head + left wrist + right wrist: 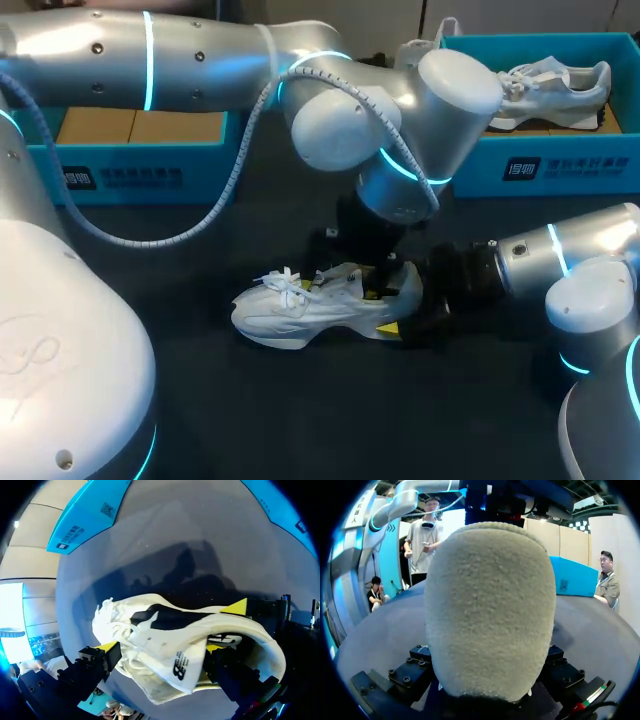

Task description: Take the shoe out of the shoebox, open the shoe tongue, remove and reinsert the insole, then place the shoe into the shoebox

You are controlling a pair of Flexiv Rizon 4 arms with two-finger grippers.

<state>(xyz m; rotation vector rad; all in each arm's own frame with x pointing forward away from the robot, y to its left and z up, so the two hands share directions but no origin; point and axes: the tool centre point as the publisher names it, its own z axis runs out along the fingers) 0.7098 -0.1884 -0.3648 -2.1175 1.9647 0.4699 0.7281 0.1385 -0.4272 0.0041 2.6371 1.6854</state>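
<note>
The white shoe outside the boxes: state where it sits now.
Head view: the shoe stands mid-table in front of the blue boxes, toe pointing left, the right gripper at its heel.

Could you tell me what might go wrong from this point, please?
The left gripper works at the opening of the shoe, right beside the right gripper clamped on the heel, so the two could collide. The heel fills the right wrist view, so a slipping grip might go unseen. A hard pull could tip the shoe.

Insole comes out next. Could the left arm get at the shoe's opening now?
Likely yes: the left pincer sits right over the shoe, whose dark opening shows uncovered; the right pincer holds only the heel.
</note>
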